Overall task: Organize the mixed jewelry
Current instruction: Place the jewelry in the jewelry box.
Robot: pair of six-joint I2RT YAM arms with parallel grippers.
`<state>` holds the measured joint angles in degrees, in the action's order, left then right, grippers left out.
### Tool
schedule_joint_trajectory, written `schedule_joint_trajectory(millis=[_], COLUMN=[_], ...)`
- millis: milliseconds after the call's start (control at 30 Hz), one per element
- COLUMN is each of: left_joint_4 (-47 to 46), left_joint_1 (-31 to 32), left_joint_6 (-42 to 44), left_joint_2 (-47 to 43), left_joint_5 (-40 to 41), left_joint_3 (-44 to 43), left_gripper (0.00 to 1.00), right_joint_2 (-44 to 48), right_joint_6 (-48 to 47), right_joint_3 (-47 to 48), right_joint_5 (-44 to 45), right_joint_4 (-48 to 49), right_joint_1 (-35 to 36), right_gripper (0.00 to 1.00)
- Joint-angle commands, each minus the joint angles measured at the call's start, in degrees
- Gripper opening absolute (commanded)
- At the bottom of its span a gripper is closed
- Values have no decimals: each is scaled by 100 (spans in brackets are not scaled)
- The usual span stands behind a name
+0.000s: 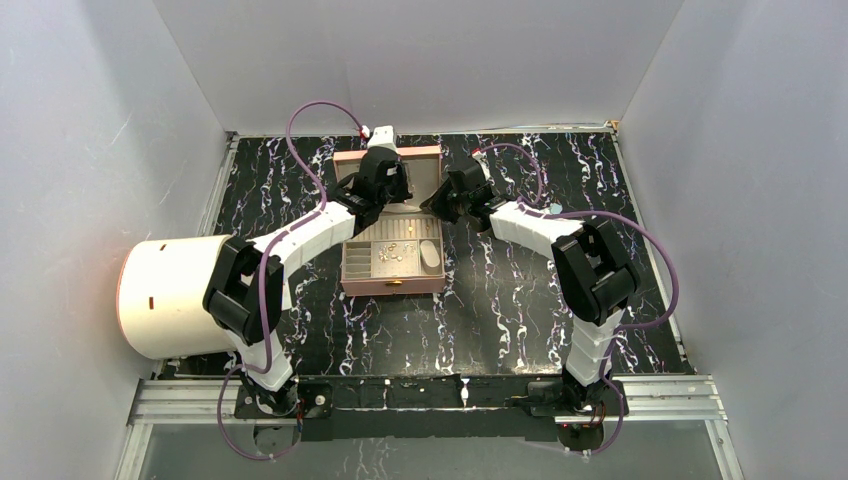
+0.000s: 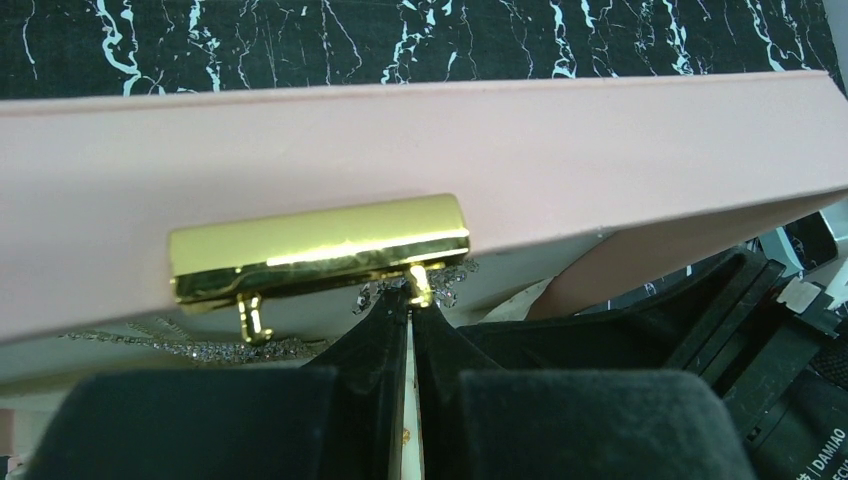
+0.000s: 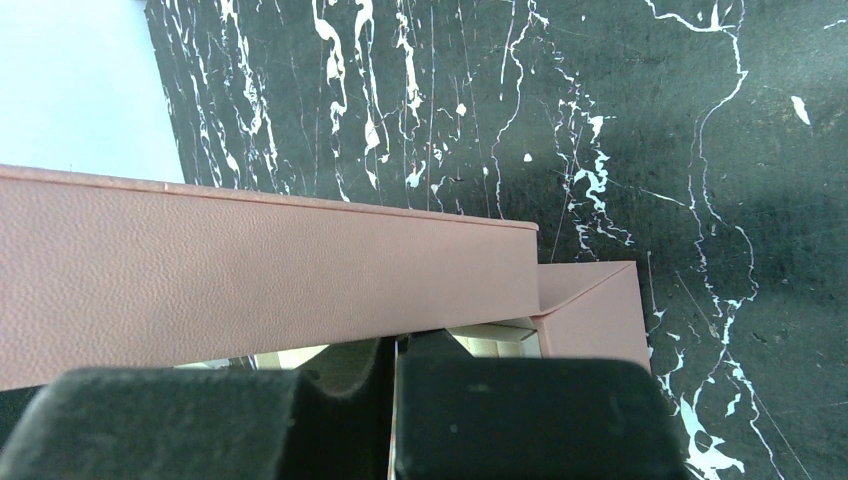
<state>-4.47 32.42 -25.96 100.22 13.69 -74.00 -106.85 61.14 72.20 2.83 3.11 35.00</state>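
Note:
An open pink box (image 1: 393, 284) sits mid-table with its lid (image 1: 425, 154) raised at the back. Small gold rings and other jewelry (image 1: 395, 250) lie in its cream tray. My left gripper (image 1: 385, 190) is at the lid. In the left wrist view its jaws (image 2: 410, 297) are shut, with the tips against the lid's edge (image 2: 500, 150) just under the gold clasp (image 2: 320, 245). A glittery silver chain piece (image 2: 448, 282) lies right at the tips; I cannot tell if it is pinched. My right gripper (image 1: 447, 205) is shut, its tips (image 3: 397, 345) tucked under the lid's right end (image 3: 250, 290).
A large white cylinder (image 1: 170, 295) lies on its side at the left, beside the left arm. More glittery chain (image 2: 200, 345) shows under the lid. White walls enclose the black marbled table (image 1: 500, 320) on three sides.

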Motion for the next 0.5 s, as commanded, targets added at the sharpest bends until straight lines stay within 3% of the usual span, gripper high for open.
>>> schedule_joint_trajectory(millis=[0,267,467], left_joint_4=[-178,-159,-109], left_joint_1=[1,1,1], left_joint_6=[57,3,22], left_joint_2=[-376,-372,-406], left_joint_5=[374,358,327], left_joint_3=[-287,-138,82], left_gripper=[0,0,6], right_joint_2=[0,22,120], right_joint_6=[-235,-227,-268], right_joint_3=[-75,-92,-150], right_joint_5=[-98,-103,-247], right_joint_4=[-122,-126,88], right_joint_1=[-35,-36,-31], right_gripper=[0,0,0])
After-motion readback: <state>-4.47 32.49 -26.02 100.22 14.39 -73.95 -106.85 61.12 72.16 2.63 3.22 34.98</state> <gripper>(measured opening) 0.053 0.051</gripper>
